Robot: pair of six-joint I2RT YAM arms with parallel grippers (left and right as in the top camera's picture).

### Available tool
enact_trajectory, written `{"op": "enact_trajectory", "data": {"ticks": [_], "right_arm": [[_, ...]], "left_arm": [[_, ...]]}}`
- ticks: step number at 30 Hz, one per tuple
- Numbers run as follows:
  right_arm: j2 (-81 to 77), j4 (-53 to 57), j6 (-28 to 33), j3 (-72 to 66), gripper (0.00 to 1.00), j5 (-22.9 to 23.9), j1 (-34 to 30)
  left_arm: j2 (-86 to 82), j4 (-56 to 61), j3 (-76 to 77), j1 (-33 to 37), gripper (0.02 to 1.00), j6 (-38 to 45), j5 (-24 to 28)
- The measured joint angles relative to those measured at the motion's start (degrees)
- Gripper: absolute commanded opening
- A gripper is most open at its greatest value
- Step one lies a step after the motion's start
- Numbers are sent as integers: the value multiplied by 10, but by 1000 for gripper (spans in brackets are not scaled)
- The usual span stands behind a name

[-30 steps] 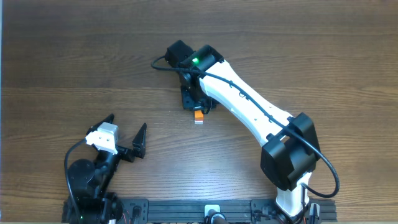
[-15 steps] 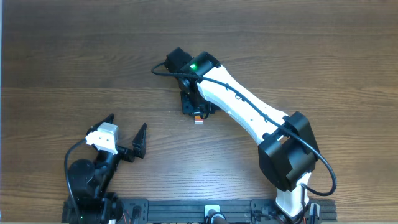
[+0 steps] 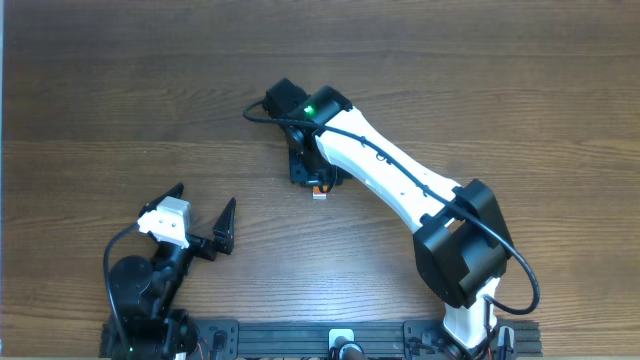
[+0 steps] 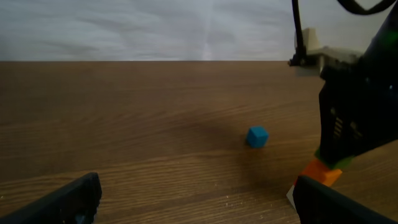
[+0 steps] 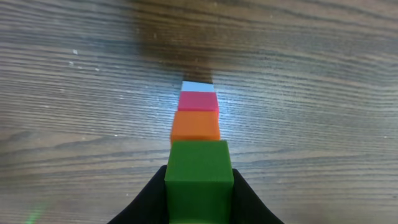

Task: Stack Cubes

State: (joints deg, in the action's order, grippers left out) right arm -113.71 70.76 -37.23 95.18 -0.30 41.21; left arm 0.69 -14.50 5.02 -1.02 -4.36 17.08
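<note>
The green cube (image 5: 199,171) is gripped between the two fingers of the right claw (image 5: 199,194), which is closed on its sides. Directly beneath it a column is seen from above: an orange cube (image 5: 195,127), a pink cube (image 5: 198,101) and, at the foot, a white cube (image 5: 198,86) of which just a thin edge is exposed. Whether the green cube is seated on the orange one or held slightly off it cannot be told. In the top view the column is mostly covered by the right claw, a small orange and white patch being left visible near the middle of the wooden surface (image 3: 120,90). In the left wrist view the column's base is cut off by a finger. A blue cube (image 4: 257,136) is seen lying alone on the surface, apart from the column. The left claw (image 3: 204,210) is held wide open near its own base, well apart from the cubes, with nothing between its fingers.
</note>
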Motion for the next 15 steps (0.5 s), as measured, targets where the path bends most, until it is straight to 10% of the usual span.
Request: {"op": "enact_trajectory", "data": {"ticks": [15], "right_arm": [[0,-10,-2,-11,12,0,0]], "left_arm": [[0,0,0,0,1000,0,0]]}}
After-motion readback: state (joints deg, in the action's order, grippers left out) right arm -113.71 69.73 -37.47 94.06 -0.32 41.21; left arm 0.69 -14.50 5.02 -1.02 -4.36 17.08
